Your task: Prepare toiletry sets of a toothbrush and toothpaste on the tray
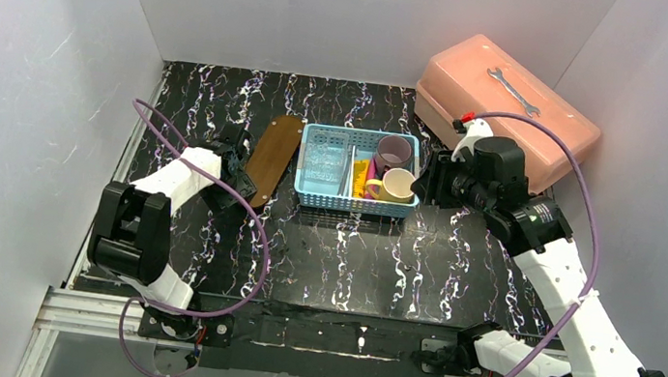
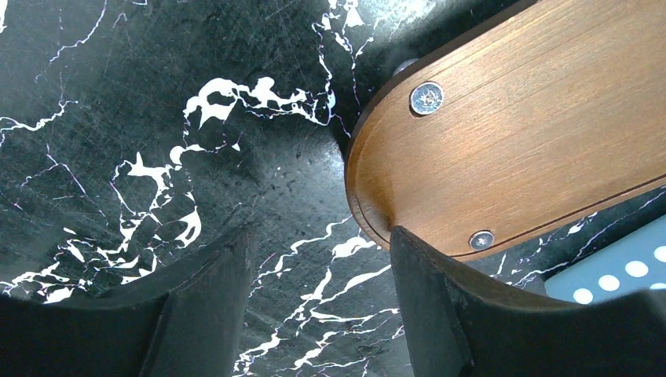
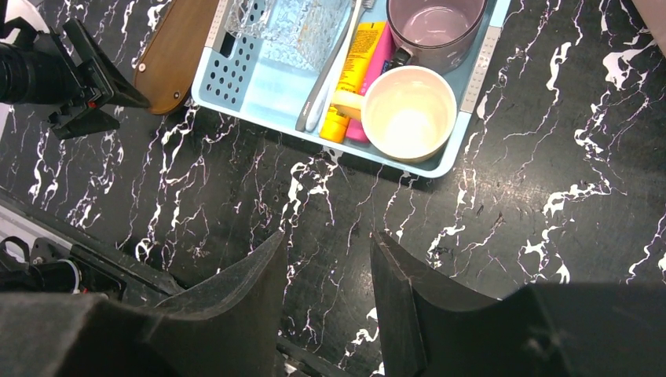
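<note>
Top external view: contents of bench (image 1: 350, 259), black with white veining.

1. Tray (image 1: 272, 159): brown wooden board with rounded ends, lying aslant at centre-left of frame, just beside the left wall of the blue basket (image 1: 353, 201).
2. Blue basket: light-blue lattice, centre of frame. It holds:
   - clear container (image 1: 325, 156), in the left part;
   - toothbrushes (image 3: 330, 75), thin pale sticks lying together along the middle, count unclear;
   - yellow-orange toothpaste tube (image 3: 357, 67) and magenta-pink toothpaste tube (image 3: 375, 63), side by side just right of the brushes;
   - purple cup (image 1: 395, 150), upper right corner;
   - cream cup (image 1: 396, 186), lower right corner, against the tubes' ends.
3. Pink case (image 1: 504, 123): upper right of frame, with a wrench (image 1: 513, 90) lying on its lid.
4. Left claw (image 1: 241, 162): at the tray's lower end. In the left wrist view its fingers (image 2: 440, 306) are spread and released, with only bench between them. The tray's rounded end meets the tip of the finger on the right of the frame and appears to touch it. Two screw heads (image 2: 426, 97) show in the board's face.
5. Right claw (image 1: 423, 183): just right of the basket, near the cream cup. In the right wrist view its fingers are parted and grasp nothing, with veined bench between them. The basket lies at the top of that frame.
</note>
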Action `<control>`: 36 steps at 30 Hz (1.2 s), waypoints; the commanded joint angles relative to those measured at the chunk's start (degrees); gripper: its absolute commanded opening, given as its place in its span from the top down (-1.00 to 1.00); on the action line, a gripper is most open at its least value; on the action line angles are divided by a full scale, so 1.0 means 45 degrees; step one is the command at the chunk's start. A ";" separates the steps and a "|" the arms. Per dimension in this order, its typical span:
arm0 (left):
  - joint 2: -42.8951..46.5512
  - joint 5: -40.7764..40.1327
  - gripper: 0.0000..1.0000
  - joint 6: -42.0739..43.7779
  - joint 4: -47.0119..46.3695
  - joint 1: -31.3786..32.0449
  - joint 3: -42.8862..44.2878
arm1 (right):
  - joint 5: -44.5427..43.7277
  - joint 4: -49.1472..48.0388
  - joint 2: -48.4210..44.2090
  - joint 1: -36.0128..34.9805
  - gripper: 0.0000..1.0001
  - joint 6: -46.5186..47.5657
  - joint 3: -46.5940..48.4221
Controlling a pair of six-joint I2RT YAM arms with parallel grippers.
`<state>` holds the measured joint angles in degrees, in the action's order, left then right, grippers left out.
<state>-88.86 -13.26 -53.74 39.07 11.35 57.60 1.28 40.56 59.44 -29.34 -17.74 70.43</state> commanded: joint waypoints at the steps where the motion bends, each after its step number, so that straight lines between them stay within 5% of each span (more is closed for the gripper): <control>1: -0.0048 -0.0042 -0.21 0.0226 0.0166 -0.0115 0.0231 | -0.0031 -0.0223 -0.0197 -0.0061 -0.02 0.0211 -0.0114; 25: 0.0547 0.0047 0.19 0.1039 -0.0027 -0.0785 -0.0767 | 0.0160 -0.0277 -0.0276 -0.0062 -0.02 0.0055 -0.0359; 36: 0.2456 0.0083 0.29 0.1414 0.0696 -0.2109 -0.2117 | 0.0565 -0.0529 -0.0201 -0.0099 -0.01 -0.0228 -0.0564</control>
<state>-82.11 -11.16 -48.86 36.95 3.81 50.26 2.39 40.51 59.22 -29.39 -18.26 68.42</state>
